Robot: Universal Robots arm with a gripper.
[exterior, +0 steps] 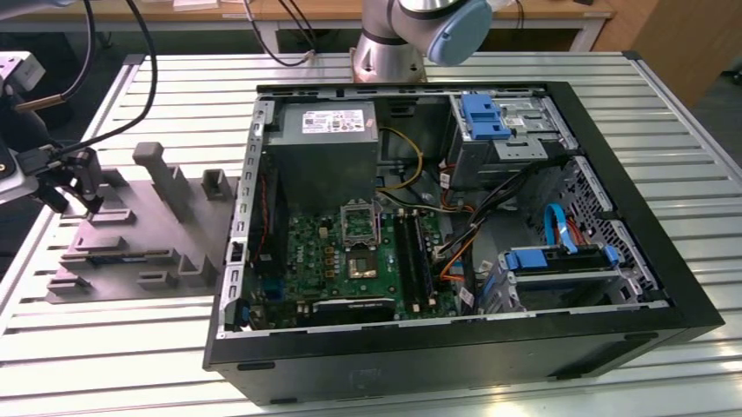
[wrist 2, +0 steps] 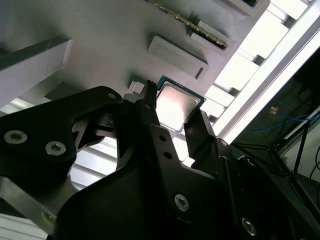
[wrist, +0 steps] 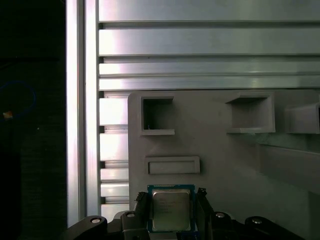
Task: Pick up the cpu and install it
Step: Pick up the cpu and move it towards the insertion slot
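Observation:
The cpu point(wrist: 170, 211), a small flat square chip with a pale silver top, sits between my gripper's point(wrist: 170, 201) two black fingers. In the second wrist view the cpu point(wrist 2: 176, 103) has a finger pressed against each of two opposite edges, so my gripper point(wrist 2: 175, 111) is shut on it. It is at or just above the grey moulded tray point(wrist: 225, 160); I cannot tell if it has left the surface. In the exterior view my gripper point(exterior: 82, 198) hangs over the tray point(exterior: 139, 248) at the exterior view's left, away from the open computer case point(exterior: 626, 287).
Inside the case lie the green motherboard point(exterior: 330, 256) with its metal-framed socket point(exterior: 361, 261), a grey power supply box point(exterior: 330, 143), cables and blue drive brackets point(exterior: 485, 117). The tray carries upright blocks point(exterior: 156, 165). Everything stands on a slatted aluminium table point(exterior: 104, 339).

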